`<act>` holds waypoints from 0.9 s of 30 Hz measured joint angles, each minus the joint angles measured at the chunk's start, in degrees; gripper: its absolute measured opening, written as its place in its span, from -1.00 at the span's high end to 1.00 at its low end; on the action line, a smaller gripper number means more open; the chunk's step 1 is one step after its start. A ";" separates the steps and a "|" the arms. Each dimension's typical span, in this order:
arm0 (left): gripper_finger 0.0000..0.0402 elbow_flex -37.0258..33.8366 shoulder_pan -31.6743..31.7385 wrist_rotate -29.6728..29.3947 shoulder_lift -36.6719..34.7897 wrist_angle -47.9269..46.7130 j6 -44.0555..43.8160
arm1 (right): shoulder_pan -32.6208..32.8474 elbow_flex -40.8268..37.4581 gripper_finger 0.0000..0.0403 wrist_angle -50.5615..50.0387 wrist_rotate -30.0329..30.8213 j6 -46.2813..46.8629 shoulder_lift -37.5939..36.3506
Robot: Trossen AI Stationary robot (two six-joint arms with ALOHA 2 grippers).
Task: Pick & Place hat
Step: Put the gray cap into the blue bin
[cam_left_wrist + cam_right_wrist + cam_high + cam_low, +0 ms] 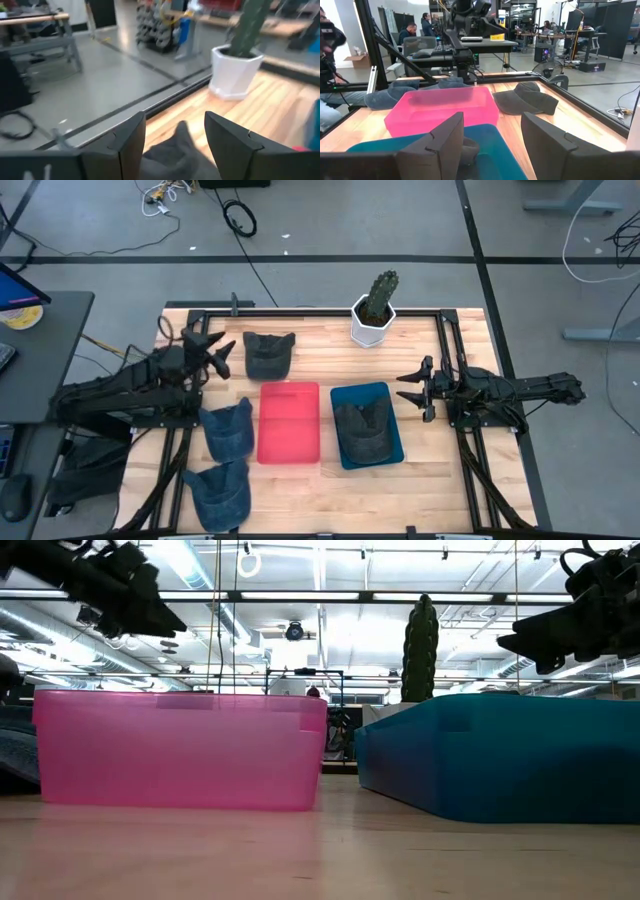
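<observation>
A: Four hats in all, counted outward from the pink bin (290,423). One blue hat (229,428) lies just beside the bin toward the left arm, a second blue hat (219,493) sits nearer the worktop's (330,490) front edge, a dark hat (364,430) already rests inside the blue bin (394,432), and a grey hat (268,354) lies behind the pink bin.

B: Which arm is nearer that grey one?

A: The left gripper (222,356), I'd judge. It hangs just beside the hat, on the side away from the cactus pot (374,321), jaws spread and empty. The hat lies ahead of the jaws and slightly below, its brim pointing toward the pink bin.

B: And the right gripper (413,388)?

A: Beside the blue bin, well apart from the grey hat, jaws also spread, holding nothing.

B: Anything unclear?

A: The left wrist view shows only a grey fold (175,155) between the fingers, so the hat's edges are cut off. From table height, the bins hide almost every hat.
</observation>
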 joint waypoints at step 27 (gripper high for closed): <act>-0.31 25.46 33.17 44.92 50.44 -12.37 15.88 | 0.00 0.00 -0.01 0.02 0.02 -0.02 0.00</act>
